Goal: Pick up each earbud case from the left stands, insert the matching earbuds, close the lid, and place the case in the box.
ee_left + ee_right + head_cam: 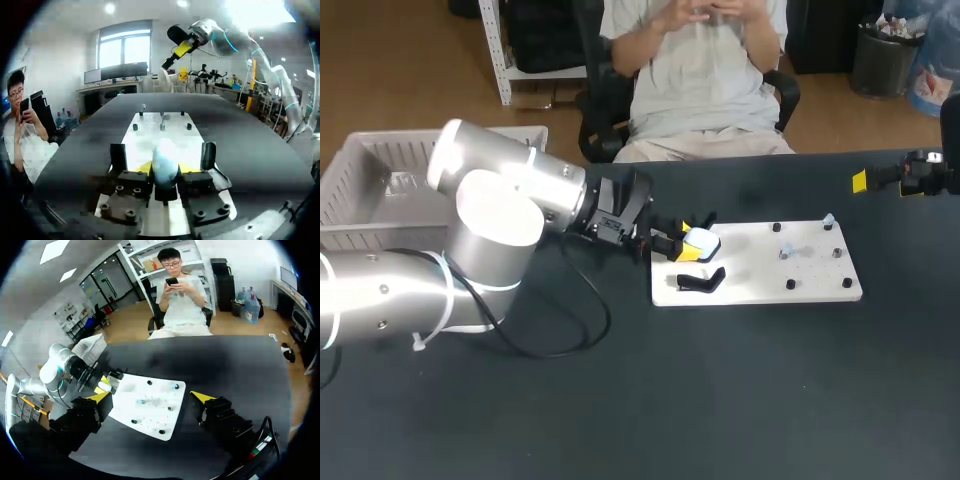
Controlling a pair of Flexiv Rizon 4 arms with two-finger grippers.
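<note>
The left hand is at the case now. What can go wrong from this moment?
1. The left hand seems to hold the rounded case only with its yellow tips, so the case may slip or turn when it is lifted.
2. The black stand is close beside the hand. A sideways move could knock it across the board.

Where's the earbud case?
Head view: the earbud case lies between the jaws of the left gripper, at the left end of the white board, beside a stand.
</note>
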